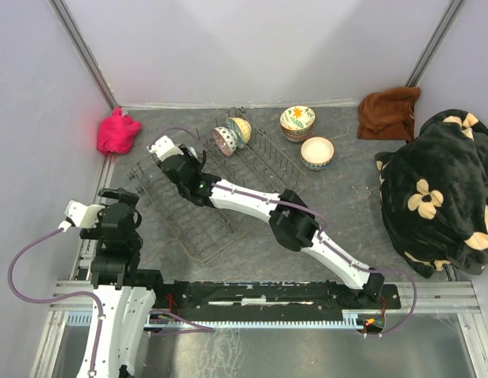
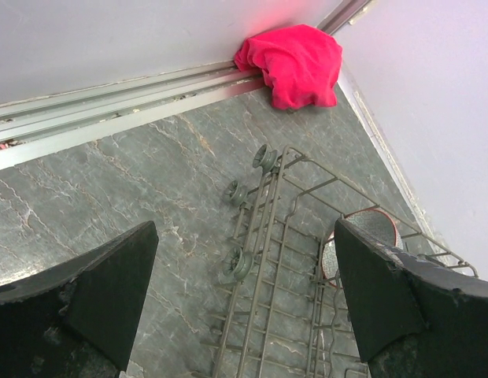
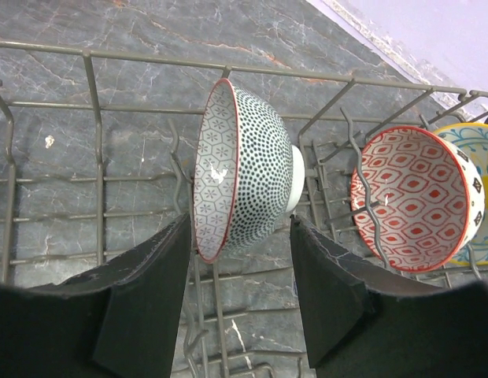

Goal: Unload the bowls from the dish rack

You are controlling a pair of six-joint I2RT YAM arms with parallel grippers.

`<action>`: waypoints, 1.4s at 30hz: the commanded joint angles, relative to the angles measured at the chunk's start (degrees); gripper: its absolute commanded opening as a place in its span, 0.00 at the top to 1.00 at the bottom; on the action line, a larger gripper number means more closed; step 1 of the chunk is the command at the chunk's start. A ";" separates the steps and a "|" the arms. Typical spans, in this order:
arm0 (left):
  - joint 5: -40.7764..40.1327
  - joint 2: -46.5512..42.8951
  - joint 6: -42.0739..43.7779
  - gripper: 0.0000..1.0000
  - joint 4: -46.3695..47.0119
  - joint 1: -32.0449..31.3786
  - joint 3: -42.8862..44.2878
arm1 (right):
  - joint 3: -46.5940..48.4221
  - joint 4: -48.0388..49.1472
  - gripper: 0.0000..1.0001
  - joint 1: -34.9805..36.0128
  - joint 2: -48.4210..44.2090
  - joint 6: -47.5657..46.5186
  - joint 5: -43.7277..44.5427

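Counter [image 1: 346, 228]: grey, marble-veined slab, closed in by pale walls [image 1: 252, 47], with an aluminium rail [image 2: 110, 106] along the foot of one wall. Dish rack [image 1: 193, 228]: dark wire, set askew on the left half of the counter. Right arm [image 1: 299, 224]: stretched from its base at the near right diagonally across the counter and over the rack, wrist low among the tines. Right jaws: spread astride a dotted bowl [image 3: 248, 177] that stands on edge in the rack, one finger close by its rim and the other by its foot; whether they press on it cannot be told. Left arm [image 1: 118, 252]: folded near its base by the rack's left corner. Left jaws: spread wide, nothing between them, above the rack's edge. Also on edge in the rack, just beside the dotted bowl: red-patterned bowl [image 3: 417, 197], with a yellow bowl [image 3: 476, 185] just behind it. On the bare counter past the rack: stack of bowls [image 1: 297, 122] and, near it, a pale-inside bowl [image 1: 317, 152]. Pink cloth [image 1: 118, 132]: far left corner. Brown cloth [image 1: 390, 113]: far right. Black floral blanket [image 1: 441, 189]: heaped at the right edge.
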 commanded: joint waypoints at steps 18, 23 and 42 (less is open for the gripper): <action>-1.43 -2.67 -2.12 0.01 0.20 -0.02 2.40 | 10.18 10.86 0.50 2.41 9.93 -12.52 15.09; -1.47 -2.71 -2.20 0.01 0.31 -0.02 2.24 | 10.91 11.48 0.61 2.43 10.93 -13.25 16.39; -1.56 -2.45 -2.13 0.01 1.00 -0.07 1.70 | 10.20 17.00 0.99 2.41 11.88 -14.55 21.04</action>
